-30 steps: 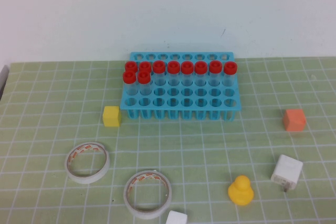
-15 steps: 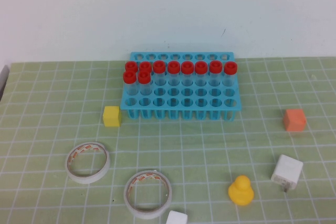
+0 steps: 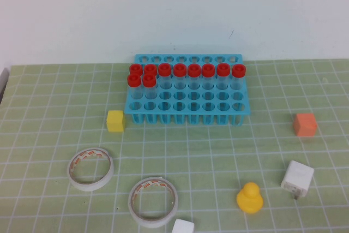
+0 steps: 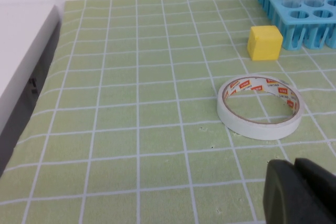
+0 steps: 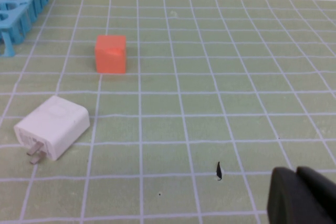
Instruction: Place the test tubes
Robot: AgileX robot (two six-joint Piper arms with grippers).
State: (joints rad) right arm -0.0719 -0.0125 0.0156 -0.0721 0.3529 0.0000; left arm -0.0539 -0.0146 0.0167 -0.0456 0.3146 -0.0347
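Observation:
A blue tube rack (image 3: 187,114) stands at the middle back of the green mat. Several clear test tubes with red caps (image 3: 180,70) stand upright in it, most in one row, two more (image 3: 141,81) one row nearer at its left end. No arm shows in the high view. In the left wrist view my left gripper (image 4: 295,165) is shut and empty, low over the mat short of a tape roll (image 4: 259,106); the rack's corner (image 4: 302,22) is beyond. My right gripper (image 5: 297,174) is shut and empty too, over bare mat, with the rack's corner (image 5: 21,3) far off.
A yellow cube (image 3: 115,120) lies left of the rack. Two tape rolls (image 3: 90,168) (image 3: 153,201) lie at the front left. An orange cube (image 3: 305,124), a white charger plug (image 3: 298,179), a yellow duck (image 3: 250,197) and a white block (image 3: 182,226) lie to the right and front.

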